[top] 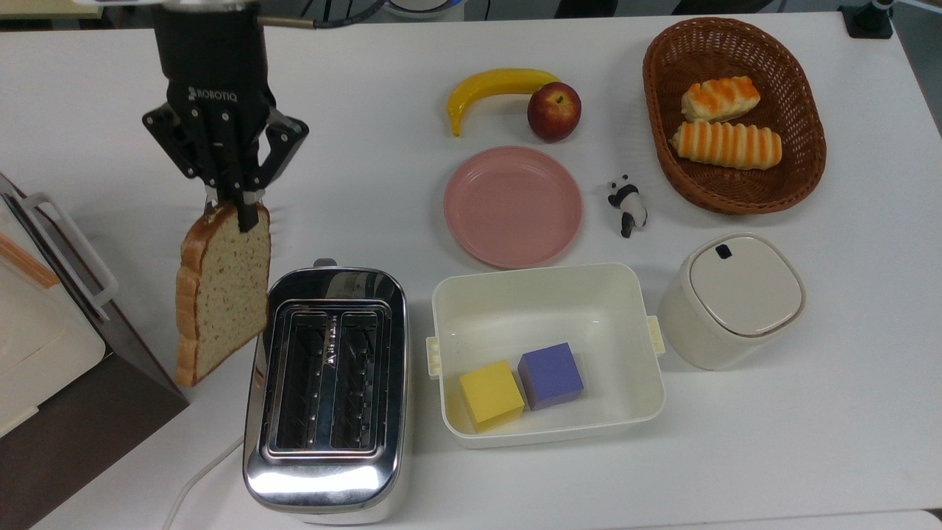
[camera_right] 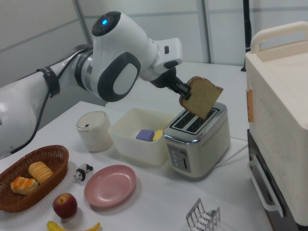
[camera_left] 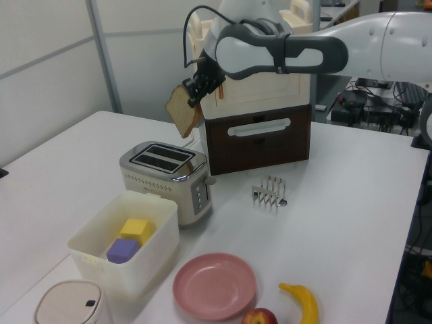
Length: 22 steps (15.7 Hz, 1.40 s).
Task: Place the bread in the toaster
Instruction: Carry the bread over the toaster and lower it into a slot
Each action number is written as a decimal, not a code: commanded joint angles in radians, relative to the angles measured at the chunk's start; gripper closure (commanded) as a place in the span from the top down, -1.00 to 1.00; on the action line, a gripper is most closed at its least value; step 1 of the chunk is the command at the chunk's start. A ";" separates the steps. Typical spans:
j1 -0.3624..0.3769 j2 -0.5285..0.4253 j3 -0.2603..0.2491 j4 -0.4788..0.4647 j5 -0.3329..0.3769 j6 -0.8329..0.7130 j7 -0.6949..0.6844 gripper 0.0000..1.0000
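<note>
Black two-finger gripper (top: 237,205): jaws clamped on top edge of thin tan speckled bread slice (top: 221,291), held tilted in the air, above and beside shiny chrome 2-slot toaster (top: 326,390); both slots empty

White table (top: 809,442), toaster (top: 327,390) beside a cream tub (top: 544,291), lidded pot (top: 732,298), pink plate (top: 513,206), panda (top: 627,205), banana (top: 493,87) touching apple (top: 553,111), basket (top: 659,96), toast rack (camera_left: 270,191), brown-and-cream cabinet (top: 44,368) (at the top view's left edge)
</note>
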 commanded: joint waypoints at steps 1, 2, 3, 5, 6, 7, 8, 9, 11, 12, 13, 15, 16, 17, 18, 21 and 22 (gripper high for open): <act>0.031 0.022 0.000 -0.014 0.017 0.070 0.008 -1.00; 0.034 0.031 0.000 -0.014 0.017 0.071 0.006 -1.00; 0.038 0.037 0.002 -0.014 0.017 0.071 0.005 -1.00; 0.055 0.045 0.000 -0.015 0.016 0.072 0.003 -1.00; 0.058 0.054 0.002 -0.018 0.016 0.072 -0.001 -1.00; 0.061 0.057 0.002 -0.022 0.016 0.071 -0.007 -1.00; 0.061 0.058 0.002 -0.022 0.013 0.072 -0.007 -1.00; 0.061 0.058 0.000 -0.025 0.013 0.072 -0.009 -1.00; 0.061 0.057 0.000 -0.034 0.011 0.071 -0.030 -1.00; 0.061 0.057 0.000 -0.035 0.011 0.071 -0.038 -1.00; 0.061 0.057 0.000 -0.035 0.010 0.069 -0.043 -1.00; 0.061 0.057 0.000 -0.051 0.008 0.067 -0.046 -1.00; 0.061 0.055 0.000 -0.058 0.007 0.063 -0.050 -1.00; 0.063 0.054 0.000 -0.060 0.007 0.058 -0.057 -1.00; 0.063 0.052 0.000 -0.068 0.008 0.057 -0.061 -1.00; 0.063 0.051 0.000 -0.080 0.008 0.057 -0.061 -1.00; 0.063 0.051 0.000 -0.078 0.007 0.032 -0.061 -1.00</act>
